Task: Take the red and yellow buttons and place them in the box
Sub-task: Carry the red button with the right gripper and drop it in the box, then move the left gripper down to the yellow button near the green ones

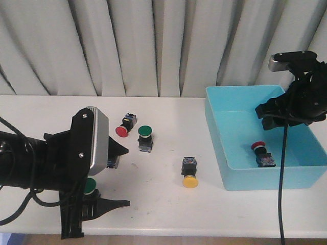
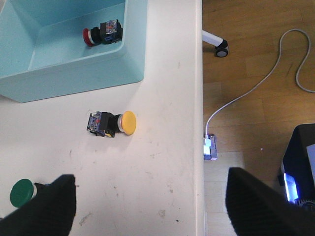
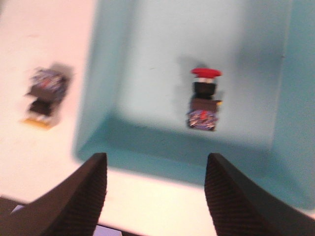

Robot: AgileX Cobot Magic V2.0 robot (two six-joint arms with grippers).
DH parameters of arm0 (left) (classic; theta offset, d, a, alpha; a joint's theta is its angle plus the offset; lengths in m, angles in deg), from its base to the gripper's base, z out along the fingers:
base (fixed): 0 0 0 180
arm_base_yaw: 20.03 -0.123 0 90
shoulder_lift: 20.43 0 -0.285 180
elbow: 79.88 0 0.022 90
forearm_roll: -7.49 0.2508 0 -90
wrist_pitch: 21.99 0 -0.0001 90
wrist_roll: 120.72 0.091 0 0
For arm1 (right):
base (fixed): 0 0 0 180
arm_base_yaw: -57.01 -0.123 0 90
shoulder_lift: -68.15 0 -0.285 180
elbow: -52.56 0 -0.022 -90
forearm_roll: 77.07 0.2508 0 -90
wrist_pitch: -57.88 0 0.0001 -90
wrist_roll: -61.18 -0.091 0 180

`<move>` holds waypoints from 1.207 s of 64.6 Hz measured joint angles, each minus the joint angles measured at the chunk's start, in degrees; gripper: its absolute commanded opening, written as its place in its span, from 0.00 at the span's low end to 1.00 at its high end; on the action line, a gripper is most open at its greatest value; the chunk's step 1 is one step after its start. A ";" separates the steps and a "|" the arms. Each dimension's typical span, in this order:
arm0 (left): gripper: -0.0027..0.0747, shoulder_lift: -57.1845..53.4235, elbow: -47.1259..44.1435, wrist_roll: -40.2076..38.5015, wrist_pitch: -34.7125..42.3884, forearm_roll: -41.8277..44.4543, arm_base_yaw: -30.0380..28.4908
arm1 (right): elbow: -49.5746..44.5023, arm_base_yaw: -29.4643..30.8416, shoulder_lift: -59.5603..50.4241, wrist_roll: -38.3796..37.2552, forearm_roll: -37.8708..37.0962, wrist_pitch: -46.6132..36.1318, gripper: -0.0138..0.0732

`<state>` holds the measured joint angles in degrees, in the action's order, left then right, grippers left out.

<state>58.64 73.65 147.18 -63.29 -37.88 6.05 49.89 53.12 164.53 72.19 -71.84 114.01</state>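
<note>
One red button (image 1: 259, 149) (image 2: 101, 33) (image 3: 204, 98) lies inside the turquoise box (image 1: 230, 173) (image 2: 74, 73) (image 3: 147, 142) at the right. A yellow button (image 1: 189, 173) (image 2: 115, 123) (image 3: 44, 98) lies on its side on the table left of the box. A second red button (image 1: 124, 127) rests further back on the left. My right gripper (image 1: 278, 118) (image 3: 155, 196) hangs open and empty above the box's far right part. My left gripper (image 1: 92, 214) (image 2: 147, 206) is open and empty well above the table's front edge, left of the yellow button.
One green button (image 1: 145, 135) stands beside the red one on the table. Another green button (image 1: 90, 186) (image 2: 22, 191) sits below my left fingers. The table's front edge (image 2: 199, 147) runs under my left gripper, with floor, a cable (image 2: 256, 88) and a castor (image 2: 221, 48) beyond.
</note>
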 measured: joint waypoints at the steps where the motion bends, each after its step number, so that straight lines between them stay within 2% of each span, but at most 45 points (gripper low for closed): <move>1: 0.80 0.00 0.00 0.00 0.00 0.00 0.00 | -0.83 -0.57 -1.67 0.00 0.00 -0.13 0.65; 19: 0.80 0.00 0.00 0.00 0.00 0.00 0.00 | -18.60 -10.75 -21.60 -1.63 0.41 -1.99 0.65; 37: 0.80 0.00 0.00 -0.56 0.00 0.00 0.00 | -35.08 -12.99 -39.83 -1.03 1.50 -10.20 0.65; 43: 0.80 0.00 0.00 -3.57 0.27 0.00 0.00 | -39.01 -12.99 -43.29 0.13 1.50 -12.56 0.65; 56: 0.80 1.61 0.00 -21.52 4.91 4.81 0.00 | -41.36 -12.99 -44.99 1.82 1.50 -13.91 0.65; 72: 0.80 9.56 0.00 -49.10 6.92 24.96 0.00 | -41.40 -12.99 -44.99 1.99 1.50 -15.10 0.65; 78: 0.80 12.67 0.00 -61.63 7.65 33.06 0.00 | -41.40 -12.99 -44.99 1.99 1.45 -15.51 0.65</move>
<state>71.31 73.65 85.55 -55.63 -4.81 6.05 8.49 40.13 119.54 74.19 -70.39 98.51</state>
